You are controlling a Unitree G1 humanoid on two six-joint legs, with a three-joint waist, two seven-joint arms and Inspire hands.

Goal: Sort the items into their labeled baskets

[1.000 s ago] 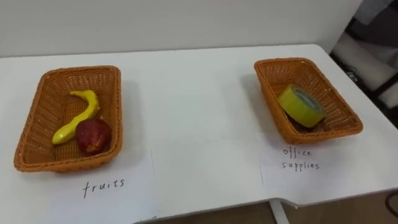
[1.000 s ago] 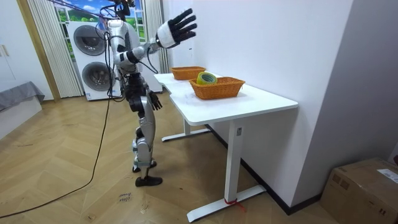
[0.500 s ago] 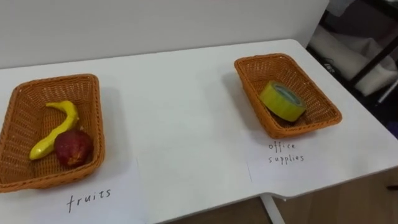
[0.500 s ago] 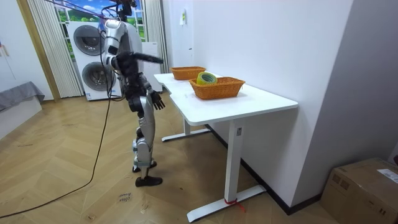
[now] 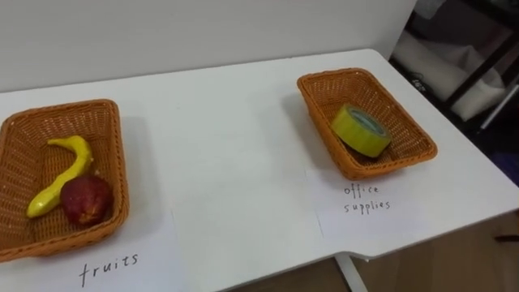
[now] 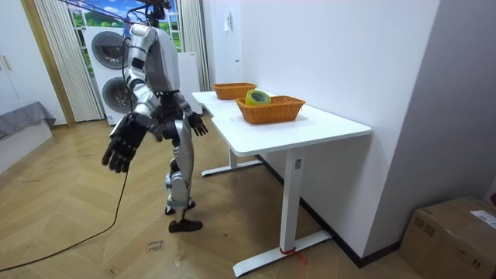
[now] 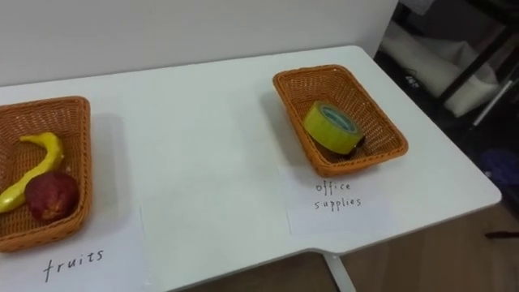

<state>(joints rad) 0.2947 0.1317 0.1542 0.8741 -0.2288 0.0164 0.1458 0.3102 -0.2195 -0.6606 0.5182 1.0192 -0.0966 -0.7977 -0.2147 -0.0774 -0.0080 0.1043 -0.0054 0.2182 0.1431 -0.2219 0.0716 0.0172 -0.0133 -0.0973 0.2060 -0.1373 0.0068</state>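
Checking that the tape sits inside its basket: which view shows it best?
The left eye view: the tape lies tilted inside the right basket, seen whole from above. The right eye view shows the same. The room view shows its top above the rim.

Handwritten labels on the table.
A white sheet at the near edge, before the left basket, reads "fruits"; a second sheet, before the right basket, reads "office supplies", written in two lines.

banana, apple basketed left; tape right
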